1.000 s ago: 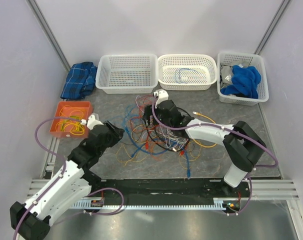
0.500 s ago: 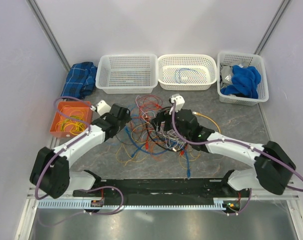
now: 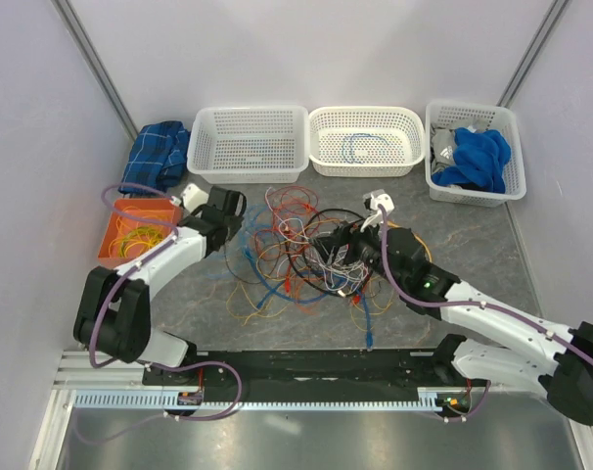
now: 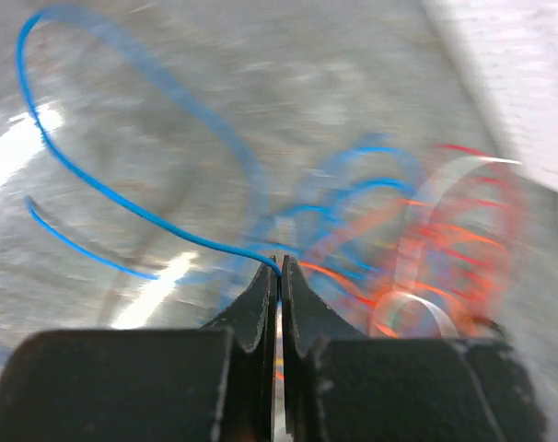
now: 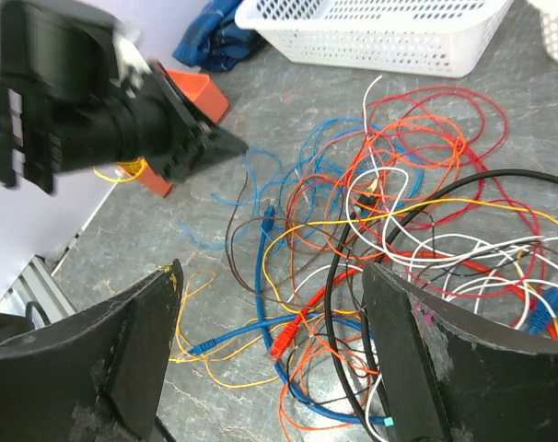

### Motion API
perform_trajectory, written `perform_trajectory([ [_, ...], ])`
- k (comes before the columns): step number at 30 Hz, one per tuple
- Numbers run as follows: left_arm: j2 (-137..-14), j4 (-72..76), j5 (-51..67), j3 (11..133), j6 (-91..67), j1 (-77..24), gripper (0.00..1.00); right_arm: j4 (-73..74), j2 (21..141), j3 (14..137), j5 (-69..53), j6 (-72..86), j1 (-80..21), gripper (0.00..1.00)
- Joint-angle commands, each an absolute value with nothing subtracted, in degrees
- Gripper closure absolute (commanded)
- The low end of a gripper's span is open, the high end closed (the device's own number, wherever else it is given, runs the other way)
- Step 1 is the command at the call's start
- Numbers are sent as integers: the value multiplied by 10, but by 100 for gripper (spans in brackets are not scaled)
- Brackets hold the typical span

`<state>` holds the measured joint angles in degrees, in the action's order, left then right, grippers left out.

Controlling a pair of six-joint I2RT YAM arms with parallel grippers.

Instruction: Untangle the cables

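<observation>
The cables lie in a jumble of thin red, orange, yellow, white and blue wires with a black loop mid-table; the right wrist view shows them too. My left gripper sits at the jumble's left back edge. In the left wrist view it is shut, pinching a thin blue wire at its tips. My right gripper hovers over the jumble's right part. It is open, with a blue cable and an orange plug on the table between its fingers, nothing gripped.
Three white baskets line the back; the middle holds a blue cable, the right a blue towel. An orange bin with yellow wires sits left, a blue plaid cloth behind it.
My left arm swung toward the back and its gripper closed on the thin blue wire. My right arm drew back to the right and nearer, its gripper staying open.
</observation>
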<state>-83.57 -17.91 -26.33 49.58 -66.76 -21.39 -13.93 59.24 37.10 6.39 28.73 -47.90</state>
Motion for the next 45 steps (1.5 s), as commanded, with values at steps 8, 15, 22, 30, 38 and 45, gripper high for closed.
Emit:
perform_trajectory([
  [8,-708,-170,-21,786,-477,-256,98,-85,456,345,195,313,-481,12],
  [15,-874,-125,112,957,-419,-312,98,-54,377,334,271,315,-482,6],
  [22,-1036,-112,191,1137,-376,-335,98,-21,391,351,278,288,-481,4],
  [30,-1225,-47,218,1341,-359,-333,97,-33,370,323,273,289,-481,3],
  [38,-1328,117,167,1365,-403,-308,96,-37,350,319,287,267,-480,2],
  [45,-1433,146,128,1453,-412,-303,97,-39,345,307,319,277,-481,2],
])
